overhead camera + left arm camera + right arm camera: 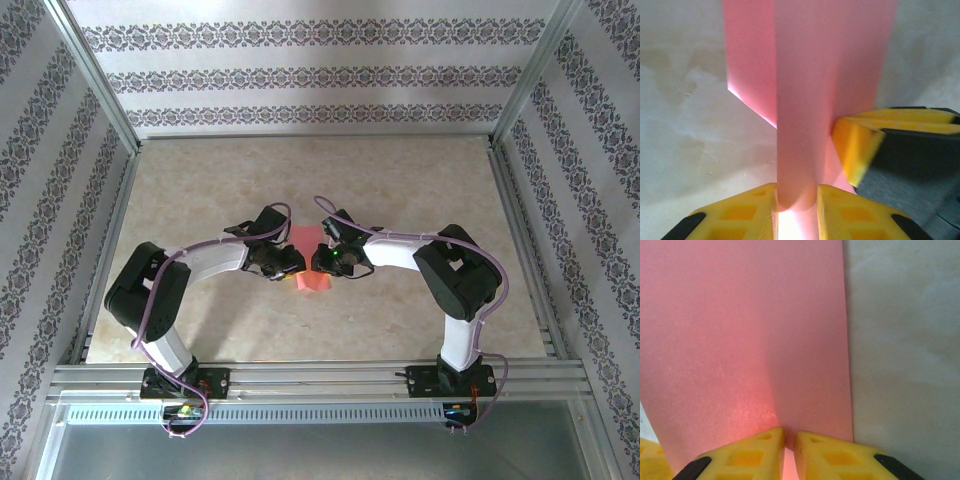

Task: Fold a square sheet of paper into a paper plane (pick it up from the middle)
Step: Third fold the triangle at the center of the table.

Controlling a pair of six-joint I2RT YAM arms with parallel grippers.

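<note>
The sheet (305, 238) is at the middle of the table (420, 180), between the left claw (289, 266) on its left and the right claw (326, 262) on its right. Each claw's fingers flank part of it.

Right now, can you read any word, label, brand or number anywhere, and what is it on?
None readable.
The sheet of paper is plain pink-red, no print.
The yellow fingers of the left gripper carry no marking.
The wallpaper shows only a floral pattern, no letters.

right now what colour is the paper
The square sheet of paper is plain pink-red, clearest in the right wrist view.
</note>
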